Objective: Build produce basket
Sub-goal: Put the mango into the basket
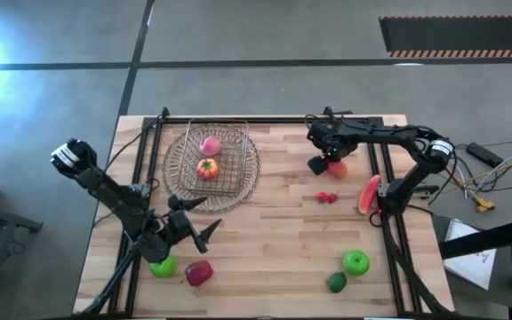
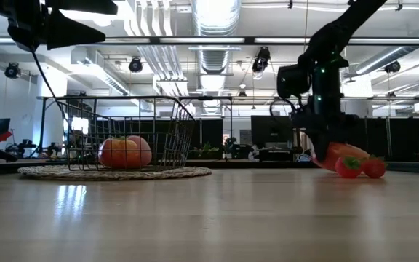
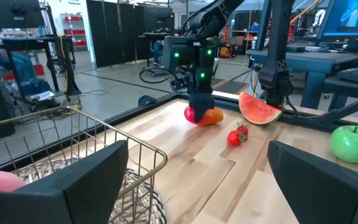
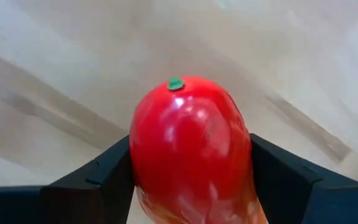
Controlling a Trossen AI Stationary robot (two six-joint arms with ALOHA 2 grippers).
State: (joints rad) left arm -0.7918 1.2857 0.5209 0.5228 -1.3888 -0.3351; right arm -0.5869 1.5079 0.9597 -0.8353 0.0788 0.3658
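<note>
The right gripper (image 1: 325, 164) is down at the far right part of the table (image 1: 274, 240), its two dark fingers (image 4: 104, 177) set either side of a red and orange fruit (image 4: 188, 146) with a small green tip; the right wrist view shows the fingers hard against the fruit's sides, so it looks gripped, though whether the fruit is lifted off the wood I cannot tell. In the low view that fruit (image 2: 340, 154) sits low beside the tiny red berries (image 2: 360, 167), and the watermelon slice (image 1: 368, 194) lies just beyond them toward the right edge. The wire basket (image 1: 207, 160) stands on the round woven mat (image 1: 251, 171) at the far left-centre of the table, holding a pink peach (image 1: 210, 146) and an orange tomato (image 1: 207, 169) side by side. The left gripper (image 1: 204, 229) hovers above the near left part of the table with its fingers spread wide and nothing between them. Just near it on the wood lie a green apple (image 1: 163, 266) and a red bell pepper (image 1: 198, 273). Another green apple (image 1: 356, 261) and a dark green piece (image 1: 337, 283) rest at the near right, well apart from both arms
</note>
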